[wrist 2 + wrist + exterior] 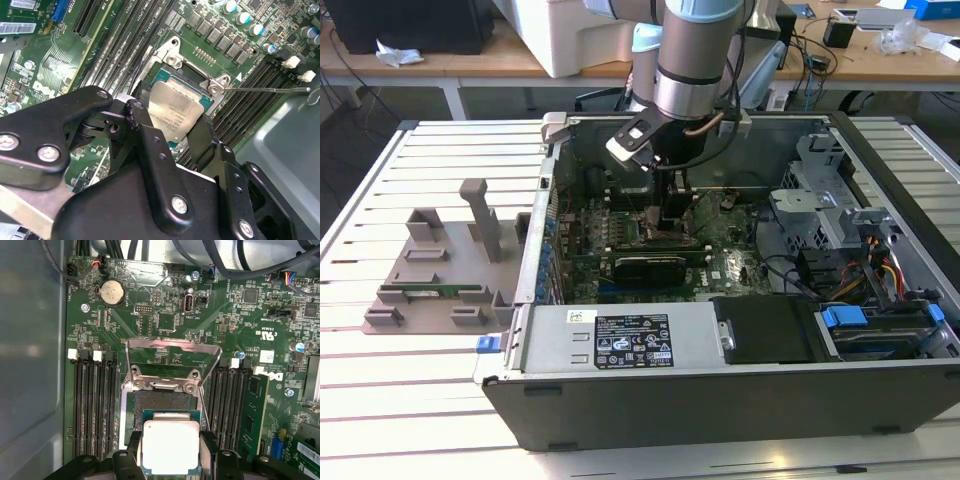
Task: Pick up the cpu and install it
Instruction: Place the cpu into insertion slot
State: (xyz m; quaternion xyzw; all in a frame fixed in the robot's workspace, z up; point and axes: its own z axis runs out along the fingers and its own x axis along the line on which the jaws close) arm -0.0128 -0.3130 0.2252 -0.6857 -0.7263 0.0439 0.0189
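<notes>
Exterior view: the arm (pixel 690 60) stands near vertical and reaches down into the open computer case (pixel 720 400). Its gripper (pixel 672 222) is low over the motherboard (pixel 720 265), at the socket area. A grey fixture tray (pixel 430 280) lies on the slatted table outside the case, well apart from the socket, towards the exterior view's left. The chip itself cannot be made out here.

First wrist view: the cpu (pixel 170 450) sits flat between two black fingers (pixel 133 447), one against each opposite edge, so the gripper (pixel 170 440) is clamped on it. The cpu overlaps the near part of the open socket (pixel 161 401). Its far part is bare. The hinged load frame (pixel 172 345) stands raised at the socket's far edge. Memory slots (pixel 95 400) flank the socket on both sides, and a coin cell (pixel 112 292) lies beyond the frame.

Second wrist view: the cpu (pixel 175 117) looks tilted against the socket (pixel 192 75). A thin lever rod (pixel 265 90) runs out from the socket corner. Whether the cpu touches the socket cannot be told.
</notes>
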